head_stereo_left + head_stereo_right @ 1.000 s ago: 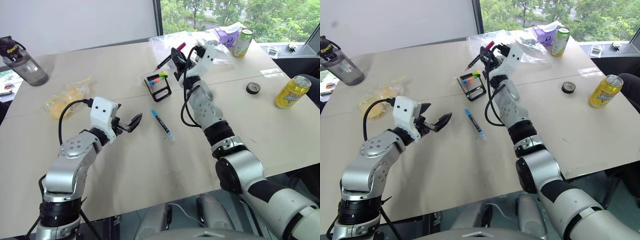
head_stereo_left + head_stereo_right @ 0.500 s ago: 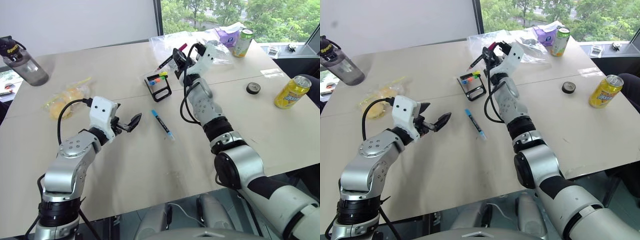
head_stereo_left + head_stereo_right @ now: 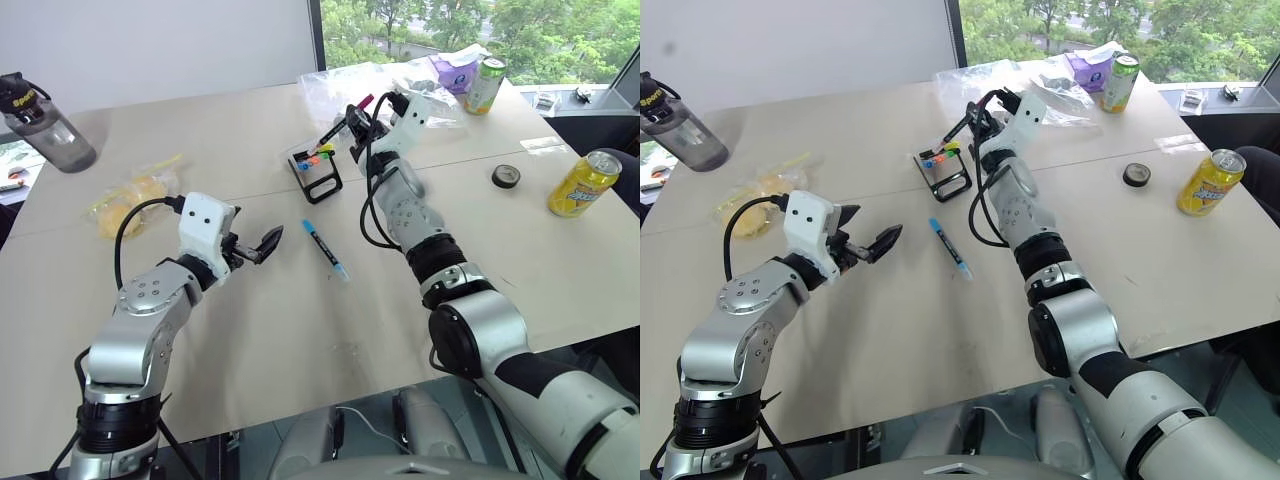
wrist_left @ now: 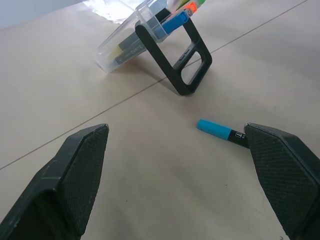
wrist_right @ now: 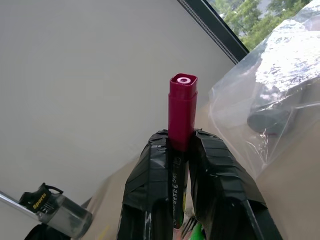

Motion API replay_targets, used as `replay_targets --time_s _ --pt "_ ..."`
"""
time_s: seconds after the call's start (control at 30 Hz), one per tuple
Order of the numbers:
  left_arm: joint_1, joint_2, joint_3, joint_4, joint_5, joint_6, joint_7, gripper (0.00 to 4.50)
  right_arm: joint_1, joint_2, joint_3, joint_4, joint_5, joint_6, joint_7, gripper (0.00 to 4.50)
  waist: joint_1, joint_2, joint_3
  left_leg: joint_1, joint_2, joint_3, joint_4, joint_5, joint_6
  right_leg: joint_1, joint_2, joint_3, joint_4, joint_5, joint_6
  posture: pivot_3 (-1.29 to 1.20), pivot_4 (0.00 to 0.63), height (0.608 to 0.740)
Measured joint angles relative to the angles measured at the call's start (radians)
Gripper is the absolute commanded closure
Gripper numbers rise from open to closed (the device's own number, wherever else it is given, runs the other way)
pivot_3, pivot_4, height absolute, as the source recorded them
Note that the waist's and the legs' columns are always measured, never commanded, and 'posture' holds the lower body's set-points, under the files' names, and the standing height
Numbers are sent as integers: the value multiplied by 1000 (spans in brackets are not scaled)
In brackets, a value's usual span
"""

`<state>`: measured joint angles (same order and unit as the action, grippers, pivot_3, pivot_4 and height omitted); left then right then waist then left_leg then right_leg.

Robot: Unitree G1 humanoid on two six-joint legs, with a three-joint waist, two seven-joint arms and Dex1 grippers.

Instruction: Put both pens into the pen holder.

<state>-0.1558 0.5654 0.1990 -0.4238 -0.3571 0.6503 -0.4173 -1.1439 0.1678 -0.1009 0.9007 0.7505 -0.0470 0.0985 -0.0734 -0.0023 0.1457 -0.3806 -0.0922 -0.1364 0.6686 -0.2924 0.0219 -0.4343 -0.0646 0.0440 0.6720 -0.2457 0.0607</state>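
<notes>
The right hand [image 3: 352, 117], in the upper middle of the frame, is clamped on the black pen [image 3: 340, 124] with the magenta end [image 5: 182, 110], its lower tip slanting down to the top of the pen holder [image 3: 316, 170] on the table [image 3: 250, 330]. The blue pen [image 3: 325, 248] lies flat on the table below the holder, near centre. The left hand [image 3: 252, 247], at left of centre, hovers with fingers spread wide and empty, level with the blue pen

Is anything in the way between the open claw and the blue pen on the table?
No. Only bare table lies between the open left gripper and the blue pen; nothing visible blocks it.
</notes>
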Motion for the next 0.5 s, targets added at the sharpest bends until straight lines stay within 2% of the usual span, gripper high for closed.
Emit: replay_targets --time_s 0.1,0.13,0.2,0.3,0.37,0.43,0.5 --pt "0 0 0 0 0 1 0 37 0 0 -4 0 1 1 0 4437 0 0 0 0 0 0 0 0 0 0 0 0 0 0 0 0 150 740" --pt "0 0 0 0 0 1 0 0 0 0 -7 0 2 3 0 3647 0 0 0 0 0 0 0 0 0 0 0 0 0 0 0 0 150 740" --pt "0 0 0 0 0 1 0 0 0 0 -9 0 2 12 0 3113 0 0 0 0 0 0 0 0 0 0 0 0 0 0 0 0 150 740" --pt "0 0 0 0 0 1 0 0 0 0 -14 0 2 23 1 1884 0 0 0 0 0 0 0 0 0 0 0 0 0 0 0 0 150 740" --pt "-1 0 0 0 0 1 0 0 0 0 -14 0 2 30 5 832 0 0 0 0 0 0 0 0 0 0 0 0 0 0 0 0 150 740" --pt "-5 0 0 0 0 1 0 0 0 0 -14 0 2 37 7 20 0 0 0 0 0 0 0 0 0 0 0 0 0 0 0 0 150 740" --pt "-7 0 0 0 0 1 0 0 0 0 -13 0 1 40 9 20 0 0 0 0 0 0 0 0 0 0 0 0 0 0 0 0 150 740"
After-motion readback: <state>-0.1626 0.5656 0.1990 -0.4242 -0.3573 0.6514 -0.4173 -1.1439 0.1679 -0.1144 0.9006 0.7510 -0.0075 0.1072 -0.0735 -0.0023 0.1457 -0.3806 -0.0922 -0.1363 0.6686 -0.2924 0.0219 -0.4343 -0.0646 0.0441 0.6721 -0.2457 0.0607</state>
